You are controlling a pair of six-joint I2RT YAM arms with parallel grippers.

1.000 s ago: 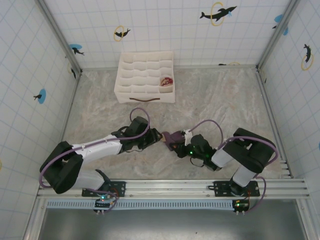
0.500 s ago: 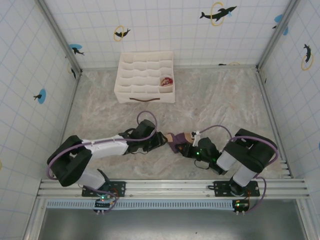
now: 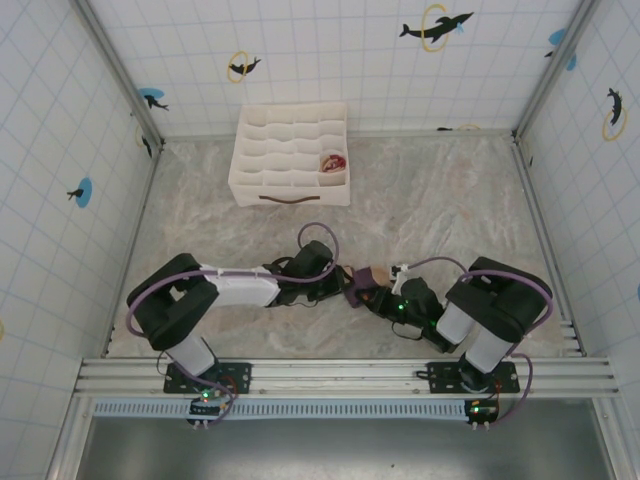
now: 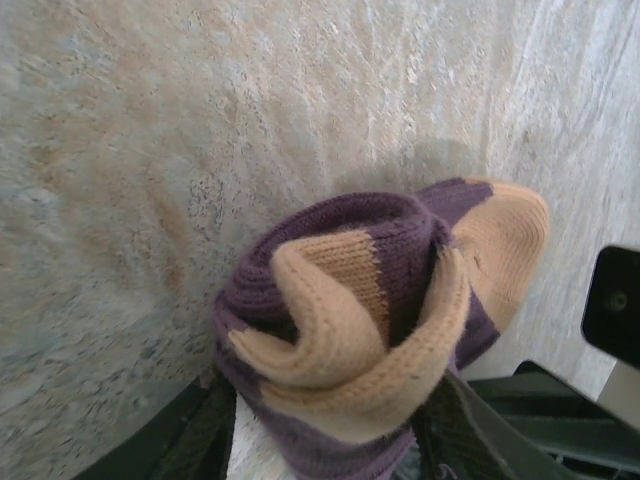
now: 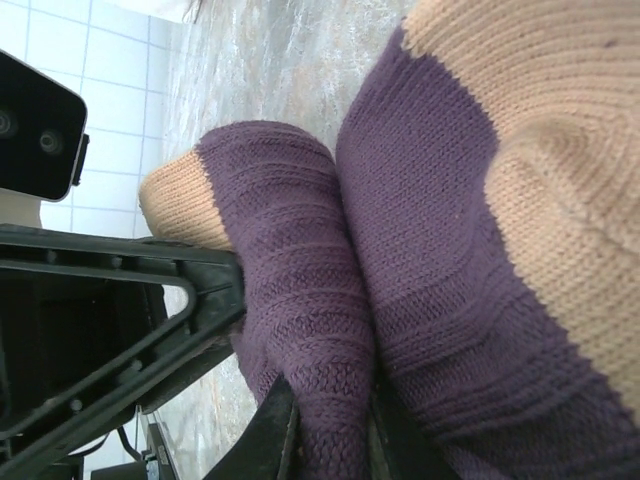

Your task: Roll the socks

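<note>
A purple sock with tan toe [image 3: 366, 277] lies bunched into a loose roll near the table's front middle, between both grippers. My left gripper [image 3: 343, 284] comes at it from the left. In the left wrist view the roll [image 4: 350, 330] fills the gap between the dark fingers [image 4: 195, 440], which are still closing on both sides. My right gripper [image 3: 380, 294] is shut on a fold of the purple fabric [image 5: 310, 330]; its fingers [image 5: 280, 430] pinch it. A rolled beige and red sock [image 3: 332, 162] sits in one compartment of the box.
The white gridded organiser box [image 3: 290, 193] stands at the back of the marbled table [image 3: 450, 200], well away from the arms. Tiled walls close in the sides. The left gripper's black frame [image 5: 120, 300] sits close against the right gripper.
My left arm has slid right up to the sock and its jaws have narrowed onto the roll. The right gripper, still pinching the sock, has shifted a little right.
</note>
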